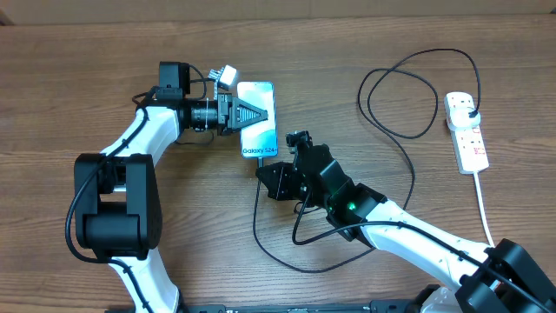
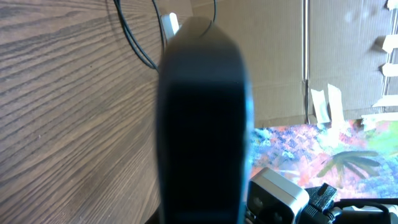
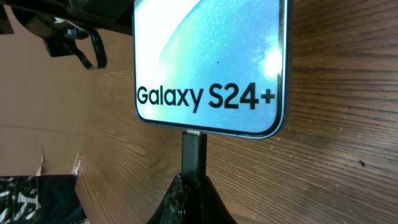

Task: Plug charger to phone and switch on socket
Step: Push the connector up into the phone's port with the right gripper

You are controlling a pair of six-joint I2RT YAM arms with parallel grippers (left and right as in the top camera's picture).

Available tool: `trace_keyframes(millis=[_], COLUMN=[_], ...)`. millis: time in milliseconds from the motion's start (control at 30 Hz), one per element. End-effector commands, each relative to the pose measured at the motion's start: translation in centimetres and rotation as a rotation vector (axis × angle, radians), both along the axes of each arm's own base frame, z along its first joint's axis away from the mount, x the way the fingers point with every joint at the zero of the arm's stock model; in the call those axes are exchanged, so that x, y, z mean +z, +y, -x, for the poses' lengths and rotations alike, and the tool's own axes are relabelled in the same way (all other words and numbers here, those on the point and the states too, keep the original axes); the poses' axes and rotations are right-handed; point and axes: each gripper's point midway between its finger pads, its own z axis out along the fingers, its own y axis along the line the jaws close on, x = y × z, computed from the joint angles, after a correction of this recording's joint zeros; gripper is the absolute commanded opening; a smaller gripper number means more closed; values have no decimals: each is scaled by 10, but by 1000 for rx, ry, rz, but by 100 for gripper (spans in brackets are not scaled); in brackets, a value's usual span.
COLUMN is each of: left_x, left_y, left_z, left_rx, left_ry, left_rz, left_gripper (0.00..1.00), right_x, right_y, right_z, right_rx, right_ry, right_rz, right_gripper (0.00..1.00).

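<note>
- At the phone's (image 1: 258,130) lower edge, the right claw (image 1: 271,174) holds the charger's connector tip (image 3: 194,152) upright against the port. In the right wrist view the tip meets the rim just under the "Galaxy S24+" lettering; whether it is fully seated I cannot tell.
- Over the phone's upper half, the left claw (image 1: 250,113) reaches in from the side away from the socket. It looks meant to brace the phone so that it does not shift in the air as the tip is pushed in.
- The left claw is closed narrow on the phone, one finger lying across the blue screen. (The left wrist view gives only a dark blur in its middle, so this rests on the overhead view.)
- The right claw is pinched tight on the connector tip, which sticks out from between its black fingertips toward the phone.
- From the phone's lower edge the charger (image 1: 254,217) trails off in loose loops, slack enough not to tug at the tip.
- Well apart from the phone, on the right claw's side, lies the socket (image 1: 467,135), with the charger's white plug (image 1: 469,106) at its far end.
- Neither claw is near the socket, so its switch looks to be the step left to do.
</note>
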Motion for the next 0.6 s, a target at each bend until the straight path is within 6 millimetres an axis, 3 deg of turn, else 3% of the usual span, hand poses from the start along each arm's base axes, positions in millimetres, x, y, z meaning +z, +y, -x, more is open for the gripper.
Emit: trace_keyframes(millis=[0, 333, 567], left_x=[10, 14, 14], left_y=[-9, -10, -10], left_z=[14, 16, 16], left_rx=[-51, -63, -63], left_ry=[10, 7, 7], left_rz=[52, 74, 74], left_gripper=[4, 4, 4], right_x=[47, 74, 78], right_y=[-16, -16, -15], right_z=[-44, -60, -61], right_rx=[-132, -142, -128], right_ry=[-157, -264, -297], right_rz=[-9, 11, 22], right_gripper=[4, 4, 4])
